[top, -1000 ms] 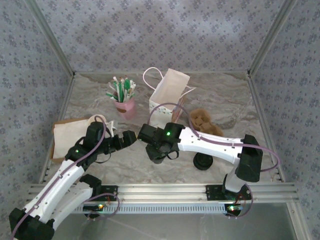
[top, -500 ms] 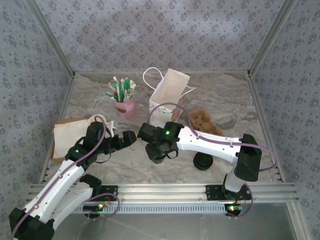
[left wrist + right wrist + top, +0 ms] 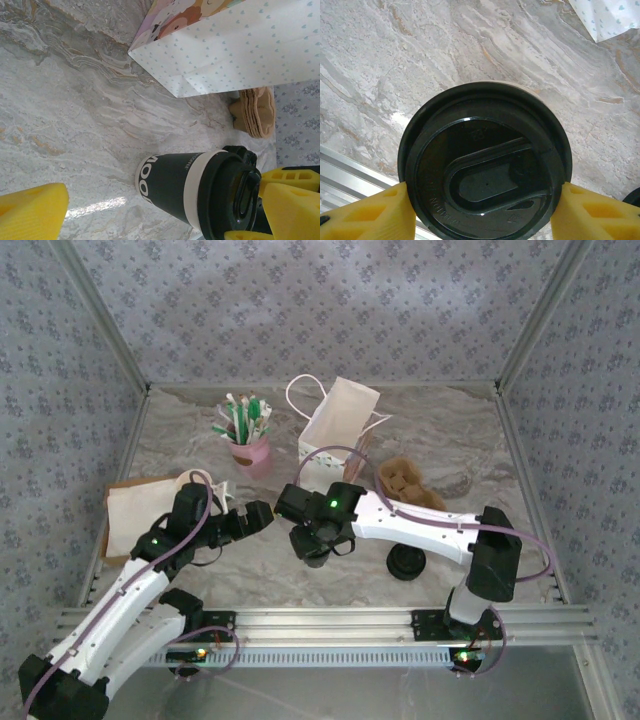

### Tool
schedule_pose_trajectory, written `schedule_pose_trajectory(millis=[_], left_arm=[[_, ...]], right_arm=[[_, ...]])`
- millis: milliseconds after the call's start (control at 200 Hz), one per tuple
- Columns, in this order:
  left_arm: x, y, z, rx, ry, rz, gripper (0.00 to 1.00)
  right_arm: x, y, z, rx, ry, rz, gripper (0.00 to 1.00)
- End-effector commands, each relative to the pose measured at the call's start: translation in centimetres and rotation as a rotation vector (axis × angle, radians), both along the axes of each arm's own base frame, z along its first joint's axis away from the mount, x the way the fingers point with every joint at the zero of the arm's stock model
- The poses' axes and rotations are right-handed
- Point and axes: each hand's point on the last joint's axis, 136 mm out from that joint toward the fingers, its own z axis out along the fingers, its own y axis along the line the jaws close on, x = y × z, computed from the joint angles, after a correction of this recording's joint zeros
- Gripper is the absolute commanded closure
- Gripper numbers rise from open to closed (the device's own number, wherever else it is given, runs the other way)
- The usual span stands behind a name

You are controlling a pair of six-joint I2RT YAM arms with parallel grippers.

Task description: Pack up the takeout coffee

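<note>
Black-lidded takeout coffee point(image 3: 485, 165), near the paper bag point(image 3: 240, 50), sits clamped by its lid rim between the right gripper's point(image 3: 487, 212) jaws; the left gripper's point(image 3: 262, 517) jaws stand wide apart.

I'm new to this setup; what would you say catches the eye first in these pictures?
The takeout coffee stands out first, near the front centre of the table, with the right tool gripping its black lid from above. The left tool stands wide open just to the left of it. The white paper bag stands upright at the back centre.
</note>
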Motion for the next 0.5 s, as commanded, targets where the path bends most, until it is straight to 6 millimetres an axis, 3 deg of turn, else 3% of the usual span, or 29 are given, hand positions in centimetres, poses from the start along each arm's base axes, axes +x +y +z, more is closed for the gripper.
schedule_pose_trajectory(millis=[0,495], left_arm=[[0.21,-0.20,0.37,-0.023,-0.016,-0.002,0.01],[0.14,-0.20,0.19,-0.028,-0.015,-0.001,0.00]], right_arm=[[0.24,0.06,-0.35,-0.014,0.010,0.005,0.36],[0.12,-0.34,-1.15,-0.044,0.032,-0.002,0.36]])
